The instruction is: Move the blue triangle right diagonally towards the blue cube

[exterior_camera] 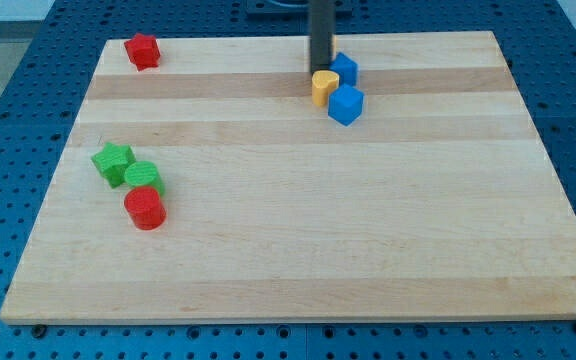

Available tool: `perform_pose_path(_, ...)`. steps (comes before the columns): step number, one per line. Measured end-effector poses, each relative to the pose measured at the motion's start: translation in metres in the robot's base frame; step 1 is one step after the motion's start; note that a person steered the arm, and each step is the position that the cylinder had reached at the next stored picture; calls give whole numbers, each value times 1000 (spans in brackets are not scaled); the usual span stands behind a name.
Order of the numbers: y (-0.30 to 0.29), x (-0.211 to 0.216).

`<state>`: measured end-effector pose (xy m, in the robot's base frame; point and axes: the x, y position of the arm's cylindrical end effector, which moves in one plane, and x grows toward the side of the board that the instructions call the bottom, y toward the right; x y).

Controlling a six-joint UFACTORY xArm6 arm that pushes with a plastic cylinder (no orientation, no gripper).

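My dark rod comes down from the view's top, and my tip stands at the upper middle of the wooden board. The tip is just behind a yellow block and touches or nearly touches it. A blue block, which may be the blue triangle, lies just right of the tip, partly hidden by the rod. The blue cube lies below that block and right of the yellow block, close against both.
A red star-shaped block lies at the board's top left corner. A green star-shaped block, a green round block and a red cylinder cluster at the left side. Blue perforated table surrounds the board.
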<state>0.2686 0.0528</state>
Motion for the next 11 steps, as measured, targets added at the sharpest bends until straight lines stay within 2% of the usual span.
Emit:
perform_pose_path(1,46,-1)
perform_pose_path(2,65,-1)
perform_pose_path(5,27,22)
perform_pose_path(6,32,32)
perform_pose_path(7,66,32)
perform_pose_path(9,102,8)
perform_pose_path(10,100,15)
perform_pose_path(11,98,43)
